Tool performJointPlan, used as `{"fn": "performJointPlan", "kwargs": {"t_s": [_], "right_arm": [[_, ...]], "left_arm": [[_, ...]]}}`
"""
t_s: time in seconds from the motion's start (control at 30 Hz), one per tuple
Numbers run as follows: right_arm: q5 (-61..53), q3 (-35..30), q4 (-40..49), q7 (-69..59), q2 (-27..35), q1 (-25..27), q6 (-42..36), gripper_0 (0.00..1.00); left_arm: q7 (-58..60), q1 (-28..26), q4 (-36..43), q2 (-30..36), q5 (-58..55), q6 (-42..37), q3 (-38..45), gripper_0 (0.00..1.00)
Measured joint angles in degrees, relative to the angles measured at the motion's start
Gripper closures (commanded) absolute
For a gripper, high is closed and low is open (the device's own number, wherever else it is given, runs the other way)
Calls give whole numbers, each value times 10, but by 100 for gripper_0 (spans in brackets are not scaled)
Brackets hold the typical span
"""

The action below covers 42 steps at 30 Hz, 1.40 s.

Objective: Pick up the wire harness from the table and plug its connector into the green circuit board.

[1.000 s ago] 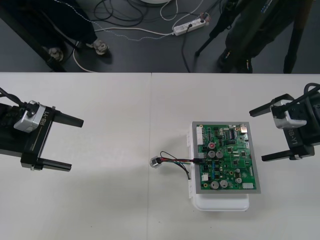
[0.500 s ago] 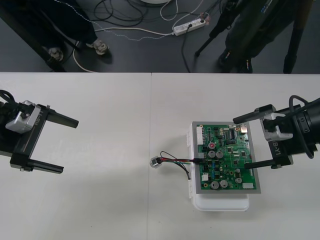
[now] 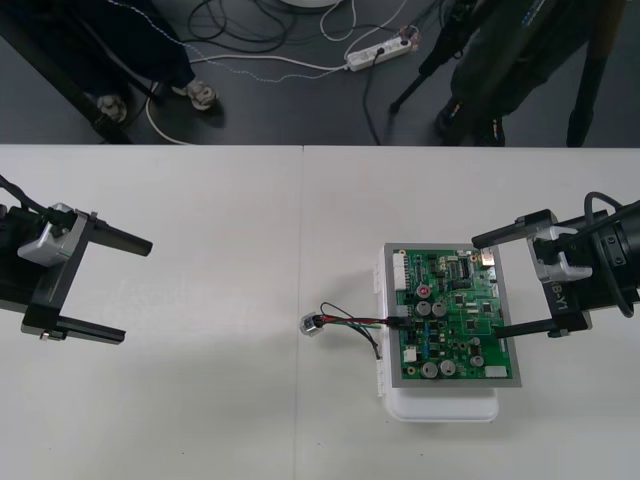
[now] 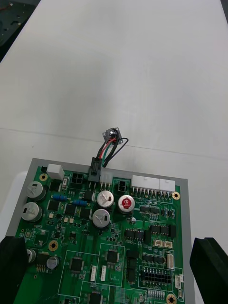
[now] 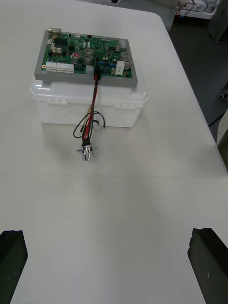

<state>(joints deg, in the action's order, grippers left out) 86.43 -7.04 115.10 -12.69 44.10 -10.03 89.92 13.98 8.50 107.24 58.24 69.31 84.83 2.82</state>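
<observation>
The task is judged all but done. The wire harness's black plug (image 4: 95, 167) is seen seated at the nine o'clock edge of the green circuit board (image 3: 455, 310), and its metal socket (image 3: 312, 325) lies on the surface (image 3: 200, 400). The right pincer (image 3: 489, 284) is held over the board's three o'clock edge with its fingers apart and nothing between them. The left pincer (image 3: 136, 292), also apart, is parked far toward nine o'clock. Only withdrawal is judged to remain.

Left hand (image 3: 136, 291), right hand (image 3: 486, 284): blk fingers (image 3: 120, 240), silver blocks (image 3: 48, 240), RB-Y1 mark (image 3: 558, 297).
</observation>
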Motion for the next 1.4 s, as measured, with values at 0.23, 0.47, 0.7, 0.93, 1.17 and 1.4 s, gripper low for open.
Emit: {"fn": "performJointPlan", "kwargs": {"t_s": [0.23, 0.47, 0.7, 0.93, 1.17, 1.4], "right_arm": [[0, 0, 5, -1, 14, 4, 0, 0], [4, 0, 10, -47, 18, 15, 0, 0], [21, 0, 33, -78, 19, 18, 0, 0], [21, 0, 34, -78, 19, 18, 0, 0], [21, 0, 34, -78, 20, 18, 0, 0], [21, 0, 34, -78, 20, 22, 0, 0]], "left_arm": [[0, 0, -6, 0, 3, 0, 1, 0], [0, 0, -8, 0, 3, 0, 4, 0], [0, 0, -9, 0, 3, 0, 4, 0], [0, 0, -9, 0, 3, 0, 4, 0], [0, 0, -9, 0, 3, 0, 4, 0], [0, 0, -9, 0, 3, 0, 4, 0]]}}
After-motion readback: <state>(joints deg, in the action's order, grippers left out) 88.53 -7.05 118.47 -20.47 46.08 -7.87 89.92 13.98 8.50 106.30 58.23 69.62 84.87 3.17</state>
